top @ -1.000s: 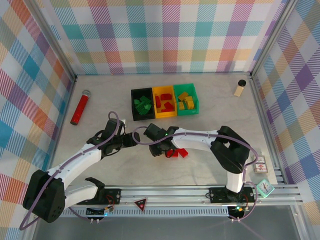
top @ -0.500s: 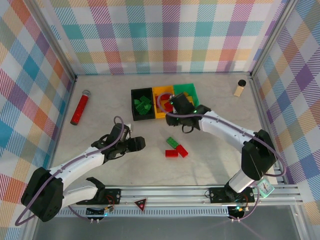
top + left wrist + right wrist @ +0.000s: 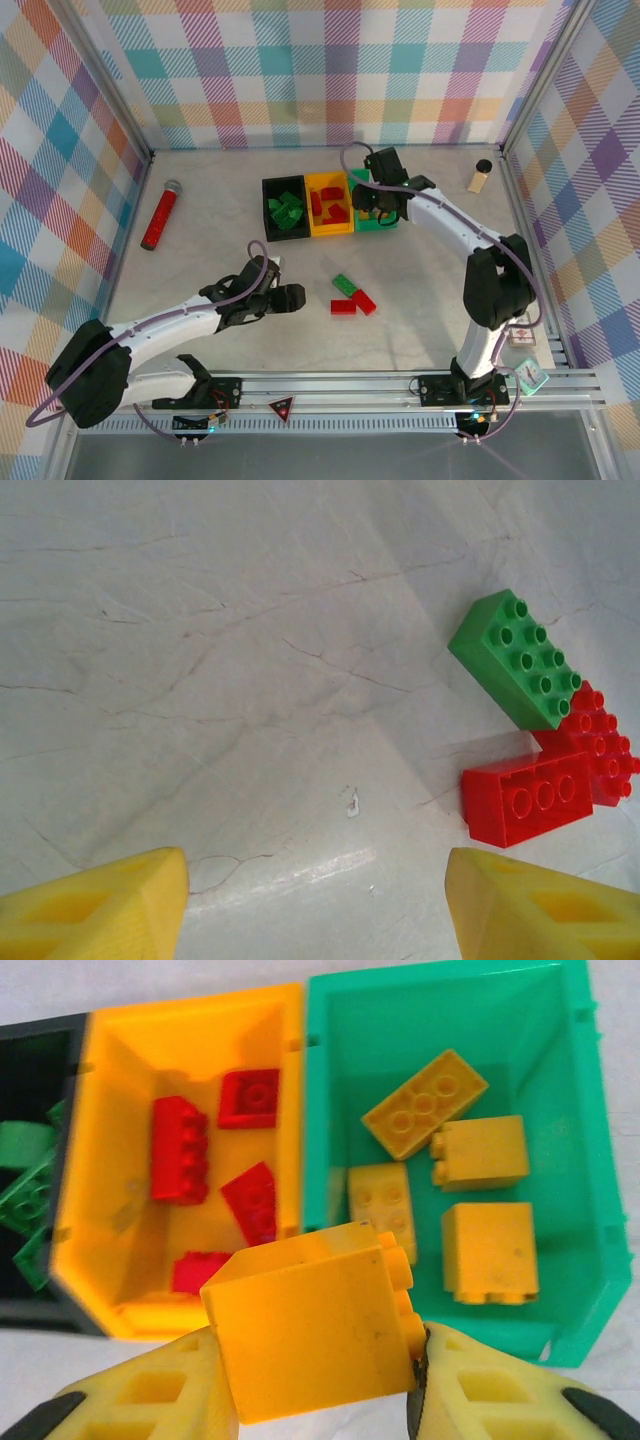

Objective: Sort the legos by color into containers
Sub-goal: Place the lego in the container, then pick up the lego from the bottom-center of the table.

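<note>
Legos are mostly in the 3 bins, which stand side by side at mid-bench. 4 yellow bricks [image 3: 490, 1252] lie in the green bin [image 3: 345, 1050], 4 red bricks [image 3: 180, 1150] in the yellow-orange bin [image 3: 120, 1070], and green bricks [image 3: 25, 1200] in the black bin [image 3: 40, 1070]. 1 held yellow brick [image 3: 310, 1335] is clamped between the right fingers [image 3: 140, 1400], above the near rims where the green and yellow-orange bins meet. On the bench [image 3: 420, 320], nearer the arm bases, a green brick [image 3: 515, 658] lies against 2 loose red bricks [image 3: 520, 800]. The left fingers [image 3: 95, 900] are spread wide with nothing between them, low over bare bench just left of those 3 legos.
</note>
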Controlling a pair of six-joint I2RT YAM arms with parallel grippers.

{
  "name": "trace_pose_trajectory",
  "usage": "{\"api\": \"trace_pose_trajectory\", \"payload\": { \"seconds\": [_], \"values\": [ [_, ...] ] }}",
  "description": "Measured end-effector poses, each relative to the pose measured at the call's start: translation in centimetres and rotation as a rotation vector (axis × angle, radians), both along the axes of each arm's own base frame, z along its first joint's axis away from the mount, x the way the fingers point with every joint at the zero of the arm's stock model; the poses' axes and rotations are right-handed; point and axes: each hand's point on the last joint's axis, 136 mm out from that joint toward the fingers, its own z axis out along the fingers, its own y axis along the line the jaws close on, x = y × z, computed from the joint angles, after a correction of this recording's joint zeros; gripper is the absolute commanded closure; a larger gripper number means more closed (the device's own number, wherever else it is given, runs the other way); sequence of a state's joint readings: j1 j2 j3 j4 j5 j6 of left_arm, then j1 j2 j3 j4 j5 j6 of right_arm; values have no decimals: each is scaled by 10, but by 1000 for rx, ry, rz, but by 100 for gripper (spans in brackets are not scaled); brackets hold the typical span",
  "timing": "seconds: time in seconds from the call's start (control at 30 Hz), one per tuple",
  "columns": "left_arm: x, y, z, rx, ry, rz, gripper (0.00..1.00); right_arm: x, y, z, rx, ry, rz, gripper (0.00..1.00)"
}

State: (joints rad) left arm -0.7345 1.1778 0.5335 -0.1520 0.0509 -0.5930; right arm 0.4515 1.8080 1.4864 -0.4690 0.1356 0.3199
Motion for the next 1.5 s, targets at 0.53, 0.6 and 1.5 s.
{"api": "trace_pose_trajectory", "payload": {
  "seconds": [0.53,0.6,1.5],
  "values": [
    [6,-7,0,21,-5,13,31,32,-18,-35,25,69,-49,43],
    [6,-6,-2,27,-5,16,31,26,-18,-36,33,76,-41,43],
    [20,6,7,59,-85,87,33,-174,4,-75,30,312,306,42]
  ]
}}
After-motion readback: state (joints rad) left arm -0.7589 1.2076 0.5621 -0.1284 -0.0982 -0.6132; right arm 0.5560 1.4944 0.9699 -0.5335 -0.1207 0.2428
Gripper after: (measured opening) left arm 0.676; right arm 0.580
